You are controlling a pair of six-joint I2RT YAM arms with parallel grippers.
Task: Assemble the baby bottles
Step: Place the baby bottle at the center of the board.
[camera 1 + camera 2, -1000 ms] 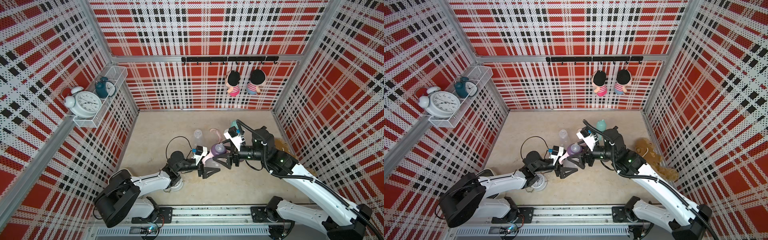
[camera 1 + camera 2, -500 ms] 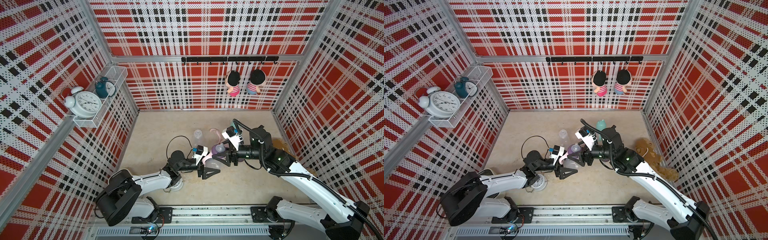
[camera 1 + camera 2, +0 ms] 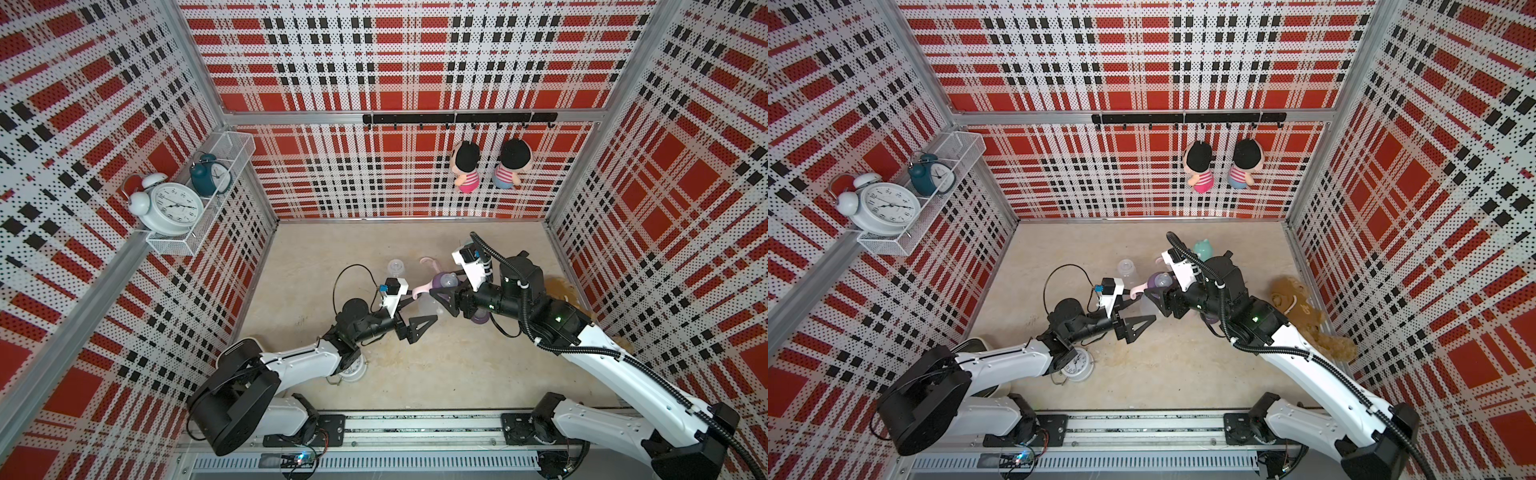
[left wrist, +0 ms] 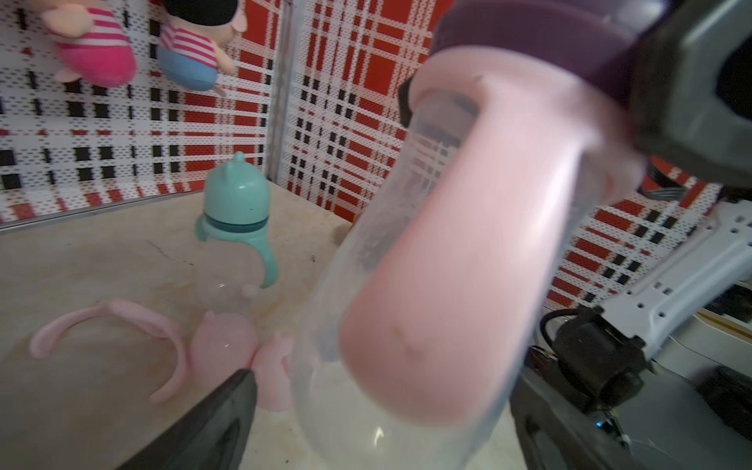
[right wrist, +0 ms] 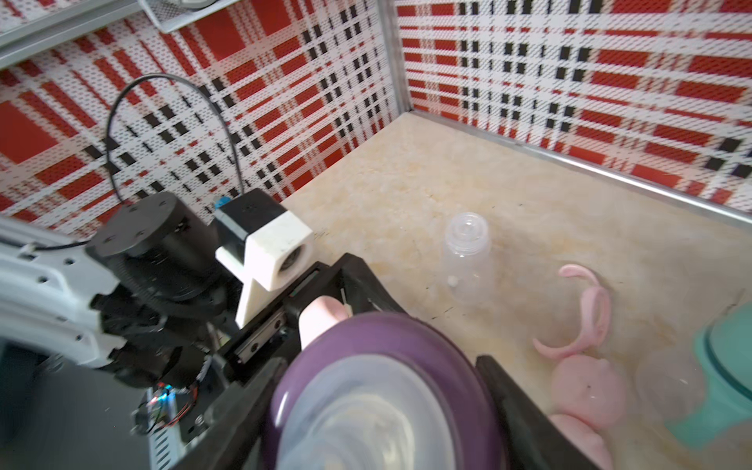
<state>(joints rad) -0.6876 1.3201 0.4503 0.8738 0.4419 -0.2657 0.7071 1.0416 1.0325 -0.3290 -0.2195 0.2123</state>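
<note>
right gripper point(image 3: 446, 286) is clamped on the purple collar point(image 5: 366, 358) of a clear bottle point(image 4: 358, 285) with a pink handle point(image 4: 460, 285); it is tilted near mid-floor between the two arms, and i cannot tell whether its base touches the floor point(image 3: 415, 374). left gripper point(image 3: 424, 305) stands wide open, one finger either side of the bottle's body, gripping nothing. toward the back wall point(image 3: 374, 187), on the floor: a teal-capped bottle point(image 4: 234, 228) upright, a bare clear bottle point(image 5: 468, 256) upright, and a loose pink handle ring point(image 4: 110, 325) just beside a pink dome cap point(image 4: 224, 346).

2 white arms point(image 3: 299, 361) (black joints point(image 3: 519, 274))
</note>
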